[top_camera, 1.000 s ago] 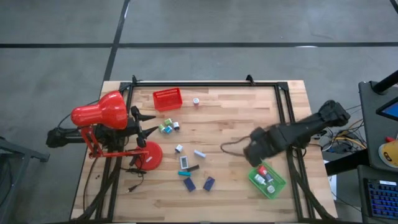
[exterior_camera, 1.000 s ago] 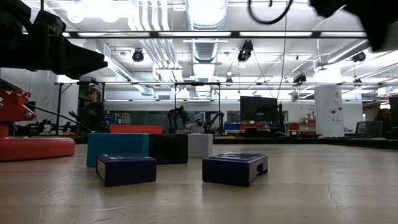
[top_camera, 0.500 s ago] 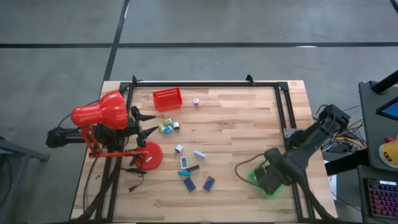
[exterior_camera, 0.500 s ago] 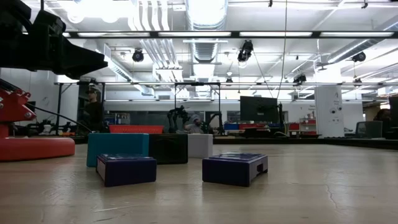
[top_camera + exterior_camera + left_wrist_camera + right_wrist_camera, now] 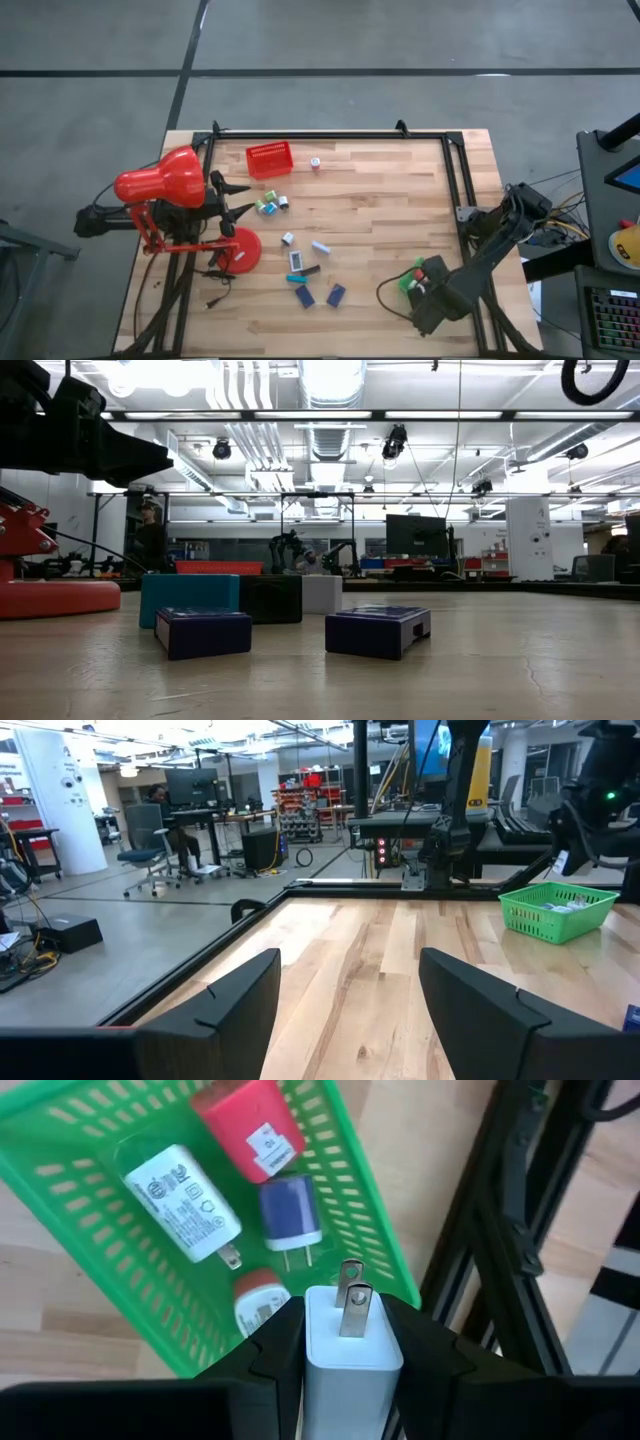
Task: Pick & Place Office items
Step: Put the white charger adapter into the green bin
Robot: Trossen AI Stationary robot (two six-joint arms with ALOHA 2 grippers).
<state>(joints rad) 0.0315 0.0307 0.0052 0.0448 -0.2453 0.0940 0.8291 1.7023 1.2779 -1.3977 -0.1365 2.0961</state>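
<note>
The wooden bench (image 5: pixel 380 200) carries everything, and the biggest thing on it is the red desk lamp (image 5: pixel 160 185) at its left edge, where the left arm waits with its left claw (image 5: pixel 345 1010) partly open and empty, looking across bare boards. Next in size are the two trays: a red tray (image 5: pixel 269 160) near the far side and a green tray (image 5: pixel 120 1260) at the near right corner, largely hidden under the right arm in the overhead view. The step in hand looks like the placing half of a pick and place: the right claw (image 5: pixel 345 1365) is clamped on a white plug-in charger (image 5: pixel 345 1345), prongs pointing away from the wrist, and it hangs just over the green tray's rim. Inside that tray lie a white adapter (image 5: pixel 185 1200), a red adapter (image 5: pixel 255 1130), a navy adapter (image 5: pixel 290 1215) and a small red-and-white piece (image 5: pixel 260 1295). The next move, as I judge it, calls for shifting the charger inward over the tray floor, then releasing it, since from here it could catch the rim or fall outside. The smallest things, the loose office items (image 5: pixel 305 265), lie scattered mid-bench, well apart from the right claw.
</note>
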